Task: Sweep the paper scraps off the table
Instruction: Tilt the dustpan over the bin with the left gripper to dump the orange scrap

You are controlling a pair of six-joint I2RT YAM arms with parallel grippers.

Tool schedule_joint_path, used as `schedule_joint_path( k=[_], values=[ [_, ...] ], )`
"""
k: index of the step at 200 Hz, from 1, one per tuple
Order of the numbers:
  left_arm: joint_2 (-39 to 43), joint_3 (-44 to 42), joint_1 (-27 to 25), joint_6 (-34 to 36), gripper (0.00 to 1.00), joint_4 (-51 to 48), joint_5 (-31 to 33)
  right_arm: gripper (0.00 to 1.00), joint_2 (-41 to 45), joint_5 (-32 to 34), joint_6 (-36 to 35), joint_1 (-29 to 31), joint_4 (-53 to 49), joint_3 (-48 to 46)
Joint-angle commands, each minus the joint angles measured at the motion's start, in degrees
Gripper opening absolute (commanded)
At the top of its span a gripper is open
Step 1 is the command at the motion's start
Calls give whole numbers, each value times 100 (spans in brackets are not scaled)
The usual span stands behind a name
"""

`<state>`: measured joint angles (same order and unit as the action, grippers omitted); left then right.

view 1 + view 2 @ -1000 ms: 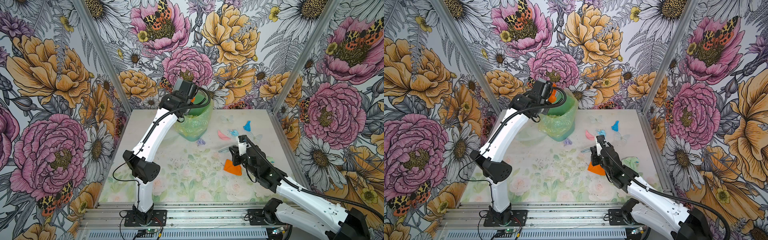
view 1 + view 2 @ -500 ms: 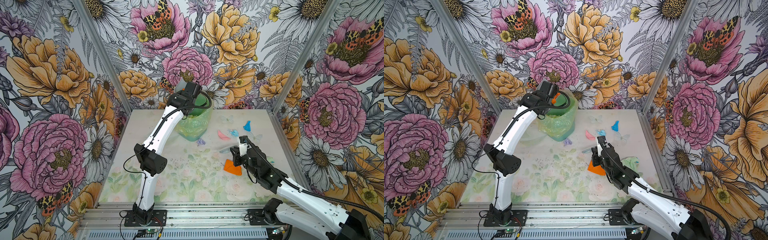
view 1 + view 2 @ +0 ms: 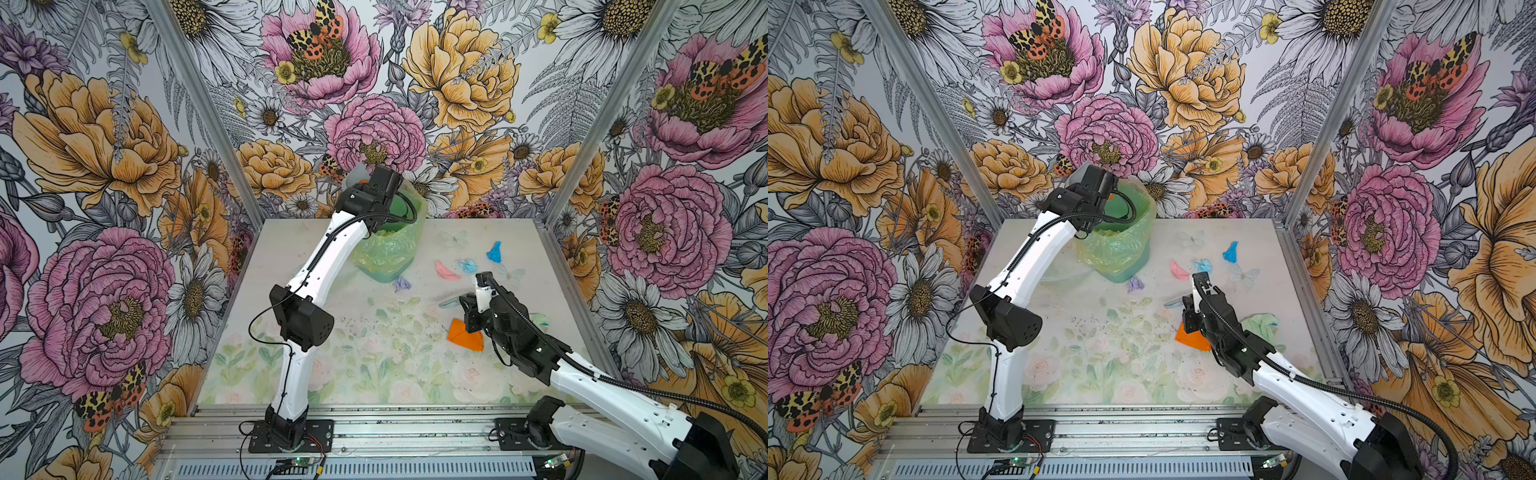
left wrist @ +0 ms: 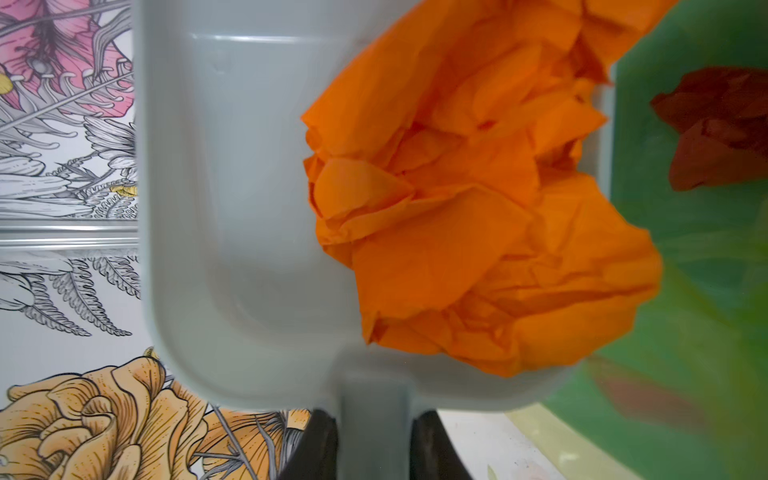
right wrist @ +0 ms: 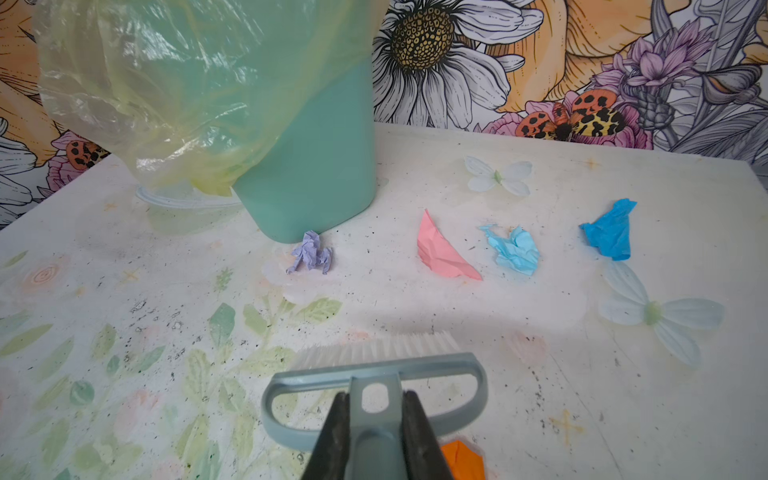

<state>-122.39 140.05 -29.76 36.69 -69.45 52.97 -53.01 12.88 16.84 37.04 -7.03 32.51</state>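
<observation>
Left jaws near crumpled orange scrap

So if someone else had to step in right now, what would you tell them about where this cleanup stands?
Left gripper: shut on the dustpan handle, pan tipped over the bin, crumpled orange paper hanging off its edge, not yet dropped.
Right gripper: shut on the brush, low over the table.
Done: a red scrap lies in the bin.
To do: lilac scrap at the bin's foot; pink scrap, light blue scrap, blue scrap beyond the brush; flat orange piece and pale green scrap beside the right arm.
</observation>
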Motion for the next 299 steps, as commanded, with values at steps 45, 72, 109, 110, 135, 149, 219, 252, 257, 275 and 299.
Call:
schedule_joint_path(
  k=[45, 72, 109, 110, 135, 149, 219, 252, 257, 275, 299],
  values=[
    [242, -127, 41, 668, 19, 618, 616, 0, -58, 69, -121, -32, 130, 158],
    [247, -153, 40, 889, 19, 787, 733, 0, -39, 68, -125, -36, 123, 142],
    [259, -101, 30, 1181, 19, 1075, 820, 0, 10, 92, -143, -39, 123, 119],
    [259, -101, 22, 1195, 19, 1079, 820, 0, 10, 92, -144, -34, 123, 117],
    [281, -159, 4, 1592, 19, 1250, 866, 0, 39, 92, -154, -39, 123, 104],
    [311, -185, 2, 1757, 19, 1324, 873, 0, 60, 93, -155, -39, 123, 86],
    [592, -507, 62, 2732, 19, 1836, 779, 0, 235, 161, -190, -39, 123, -45],
    [680, -547, 87, 3026, 20, 2091, 763, 0, 283, 165, -221, -39, 123, -86],
    [691, -562, 88, 3079, 20, 2103, 752, 0, 285, 162, -216, -39, 123, -93],
    [703, -700, 111, 3350, 20, 2253, 709, 0, 313, 149, -210, -34, 123, -113],
    [663, -678, 168, 3575, 20, 2405, 638, 0, 368, 145, -182, -38, 123, -161]
  ],
)
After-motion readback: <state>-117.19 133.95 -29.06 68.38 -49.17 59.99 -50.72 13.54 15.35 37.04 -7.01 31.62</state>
